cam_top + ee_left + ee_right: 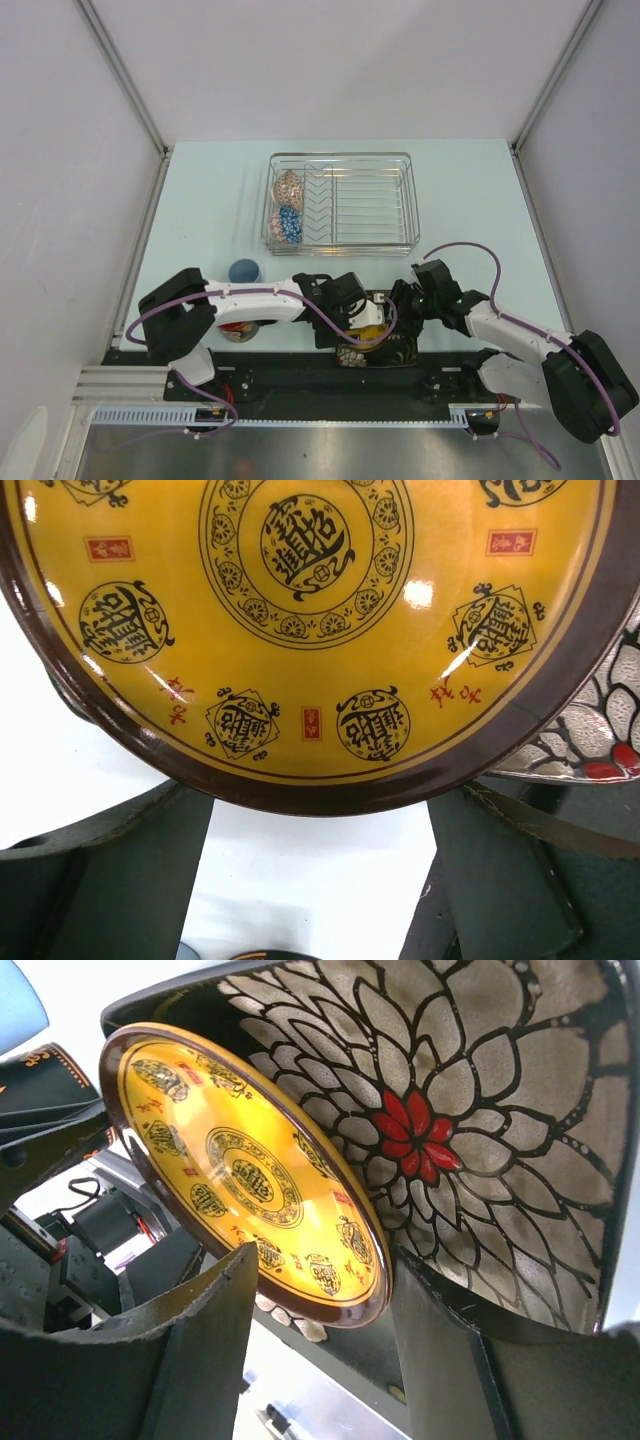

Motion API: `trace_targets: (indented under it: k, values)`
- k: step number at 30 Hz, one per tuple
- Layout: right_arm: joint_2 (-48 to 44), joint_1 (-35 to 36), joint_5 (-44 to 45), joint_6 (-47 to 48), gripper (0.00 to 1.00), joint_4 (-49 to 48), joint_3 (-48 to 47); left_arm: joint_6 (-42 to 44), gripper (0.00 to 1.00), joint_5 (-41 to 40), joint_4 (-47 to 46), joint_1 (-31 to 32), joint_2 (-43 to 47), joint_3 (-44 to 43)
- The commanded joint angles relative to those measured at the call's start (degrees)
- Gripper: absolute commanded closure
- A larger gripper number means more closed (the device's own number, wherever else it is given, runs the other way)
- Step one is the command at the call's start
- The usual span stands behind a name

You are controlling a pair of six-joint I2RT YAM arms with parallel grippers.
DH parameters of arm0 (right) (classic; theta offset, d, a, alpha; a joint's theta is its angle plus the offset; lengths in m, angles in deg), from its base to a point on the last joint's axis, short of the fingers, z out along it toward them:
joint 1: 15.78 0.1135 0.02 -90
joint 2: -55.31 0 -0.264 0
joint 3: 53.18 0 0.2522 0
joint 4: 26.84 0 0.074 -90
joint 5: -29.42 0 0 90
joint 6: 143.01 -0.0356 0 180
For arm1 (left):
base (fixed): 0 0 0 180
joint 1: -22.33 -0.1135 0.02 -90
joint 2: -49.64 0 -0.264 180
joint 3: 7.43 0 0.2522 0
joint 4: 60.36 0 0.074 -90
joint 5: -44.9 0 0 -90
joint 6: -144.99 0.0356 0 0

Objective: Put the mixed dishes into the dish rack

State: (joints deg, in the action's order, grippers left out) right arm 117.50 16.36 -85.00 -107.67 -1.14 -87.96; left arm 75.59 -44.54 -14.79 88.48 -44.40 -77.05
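Top external view puts the dish rack (340, 156) mid-table, with the reddish-white patterned bowl (289, 187) and the blue-patterned bowl (290, 225) tucked into its left end. On the near side of the rack, by the arm bases, both arms meet over the dark square plate (385, 348). The left gripper (320, 830) stands wide open, with the rim of a separate yellow round plate (300, 680) at its fingertips. The right gripper (320, 1290) straddles that round plate's rim; whether it pinches it I cannot tell. The light-blue cup (244, 271) sits just off the rack's near left corner.
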Motion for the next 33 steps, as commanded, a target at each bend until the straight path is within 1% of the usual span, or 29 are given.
trace_targets:
  k: [1, 6, 9, 11, 15, 18, 19, 23, 27, 28, 29, 33]
  values:
    - [-3.39, 1.34, -1.24, -1.42, 0.42, -7.28, -2.19, 0.23, 0.11, 1.38, -6.24, 0.3, -1.41, -1.62]
    - [-7.17, 1.35, -2.82, -1.95, 0.42, -10.71, -2.19, 0.14, 0.11, 0.59, -6.5, 0.38, -1.23, -1.71]
    - [-8.05, 1.52, -3.26, -2.3, 0.41, -11.42, -2.01, 0.23, 0.11, 0.41, -6.59, 0.3, -1.15, -1.89]
    - [-7.44, 1.43, -3.35, -2.39, 0.4, -11.42, -1.84, 0.14, 0.11, 0.23, -6.85, 0.3, -0.97, -1.89]
    - [-4.98, 1.35, -4.84, -3.44, 0.43, -16.42, -0.52, 0.32, 0.11, -0.2, -6.94, 0.3, -0.88, -1.89]
    - [-3.22, 1.52, -5.54, -3.88, 0.51, -19.32, -0.43, 0.58, 0.11, -0.38, -6.94, 0.38, -0.62, -1.71]
    - [-2.96, 1.61, -5.63, -3.97, 0.57, -20.02, -0.43, 0.58, 0.11, -0.38, -6.94, 0.3, -0.71, -1.71]
    - [-1.55, 1.7, -5.9, -4.23, 0.69, -23.1, -0.43, 0.58, 0.11, -0.38, -6.68, 0.3, -0.62, -1.98]
    - [-1.55, 1.87, -5.72, -4.23, 0.79, -23.9, -0.43, 0.41, 0.12, -0.29, -6.24, 0.3, -0.44, -2.68]
    - [-1.55, 1.87, -5.72, -4.15, 0.85, -23.81, -0.43, 0.41, 0.12, -0.38, -6.15, 0.38, -0.44, -2.77]
    - [-1.64, 1.79, -5.63, -4.15, 0.89, -23.64, -0.52, 0.41, 0.12, -1.95, -5.97, 0.3, -0.27, -2.94]
    - [-2.42, 1.79, -5.11, -3.79, 1.0, -22.32, -0.52, 0.76, 0.12, -3.37, -5.1, 0.3, 1.05, -3.21]
